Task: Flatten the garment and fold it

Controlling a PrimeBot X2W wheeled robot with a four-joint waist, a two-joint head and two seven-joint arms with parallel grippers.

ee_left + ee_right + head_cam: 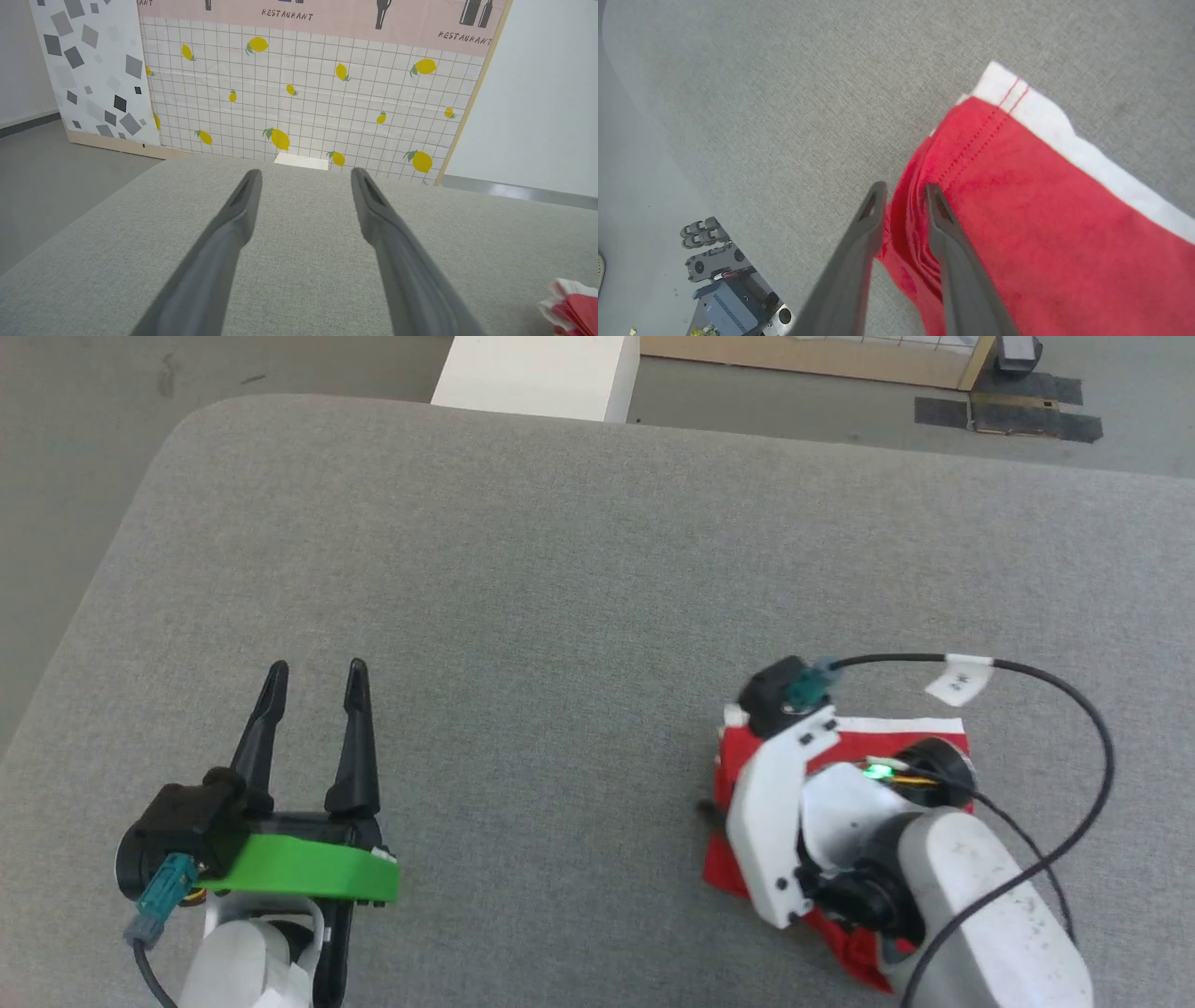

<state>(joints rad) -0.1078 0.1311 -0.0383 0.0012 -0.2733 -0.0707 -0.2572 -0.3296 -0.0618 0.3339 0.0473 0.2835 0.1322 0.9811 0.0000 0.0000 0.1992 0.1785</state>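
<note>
The garment (734, 758) is a small red cloth with white hem trim, lying folded on the grey table (560, 569) at the lower right, mostly under my right wrist. In the right wrist view my right gripper (904, 189) points down at the garment's (1041, 224) left folded edge. Its jaws stand slightly apart, with rumpled red layers lying between the fingers. My left gripper (317, 672) rests at the lower left, open and empty, well away from the cloth. A corner of the garment (572, 305) shows at the left wrist view's lower right, beyond the left gripper (303, 175).
A black cable (1074, 691) loops over the table beside my right arm. The table's rounded left edge (112, 569) drops to grey floor. A white box (537, 373) and a lemon-patterned panel (303, 93) stand beyond the far edge. My wheeled base (724, 280) shows below the table.
</note>
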